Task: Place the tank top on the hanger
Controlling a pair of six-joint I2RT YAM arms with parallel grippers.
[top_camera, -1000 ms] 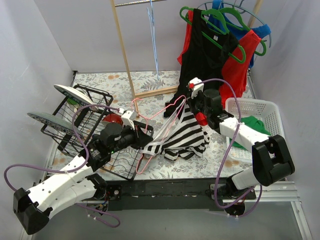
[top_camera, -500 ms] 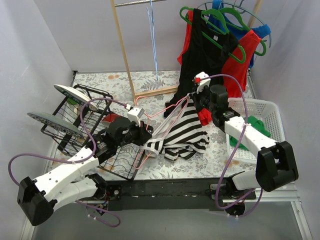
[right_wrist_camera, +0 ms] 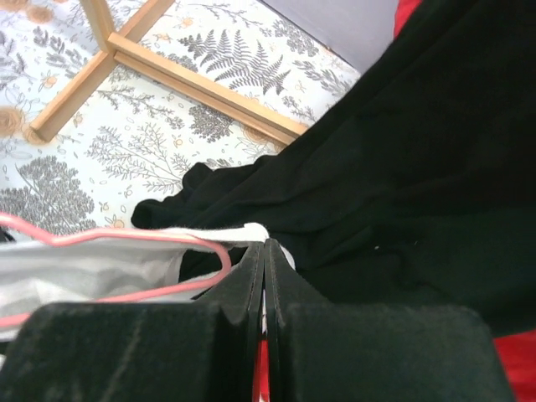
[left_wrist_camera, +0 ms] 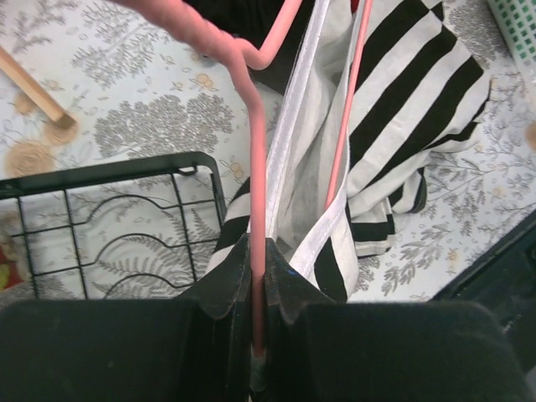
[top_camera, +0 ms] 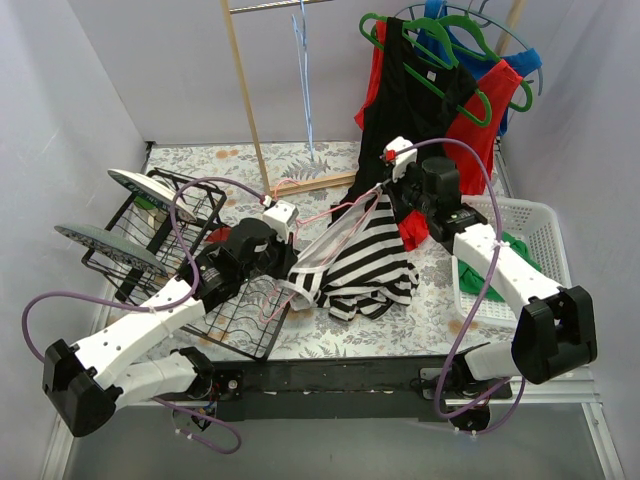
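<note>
The black-and-white striped tank top lies partly lifted in the middle of the table. My right gripper is shut on its white upper edge and holds it up in front of the hanging black top; in the right wrist view the jaws pinch the white hem. My left gripper is shut on the pale pink hanger. In the left wrist view the hanger runs straight out from my closed gripper, and one of its arms passes inside the tank top. The hanger's bend lies inside the opening beside my right jaws.
A black wire rack with plates stands at the left, under my left arm. A white basket with green cloth is at the right. A wooden stand, a light blue hanger and green hangers with black and red tops are behind.
My left gripper has moved back with the pink hanger, pushing its arm further into the tank top. My right gripper has lifted the top's edge slightly up and right.
</note>
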